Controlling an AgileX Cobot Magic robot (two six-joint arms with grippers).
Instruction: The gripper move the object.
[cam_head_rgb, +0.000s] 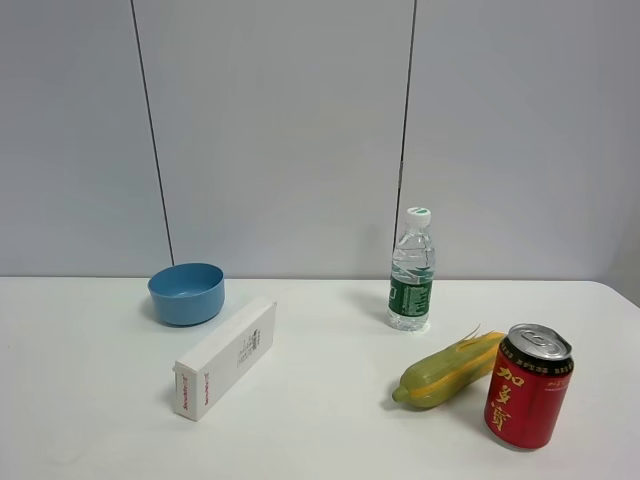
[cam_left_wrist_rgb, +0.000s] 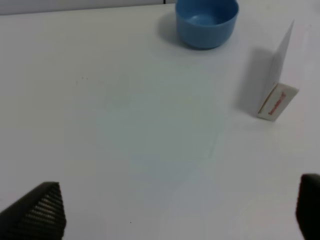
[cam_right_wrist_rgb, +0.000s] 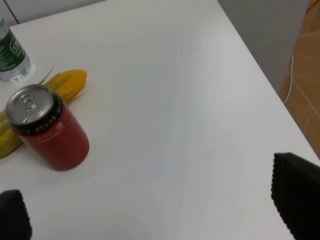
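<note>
The red can with yellow characters and a silver top stands upright at the table's front right. It also shows in the right wrist view, touching or next to the corn. My right gripper is open and empty, its black fingertips wide apart, and the can lies ahead of it towards one jaw. My left gripper is open and empty over bare table. Neither gripper shows in the exterior high view.
A yellow-green corn cob lies just left of the can. A clear water bottle stands behind it. A white box and a blue bowl sit on the left. The table's right edge is well away from the can.
</note>
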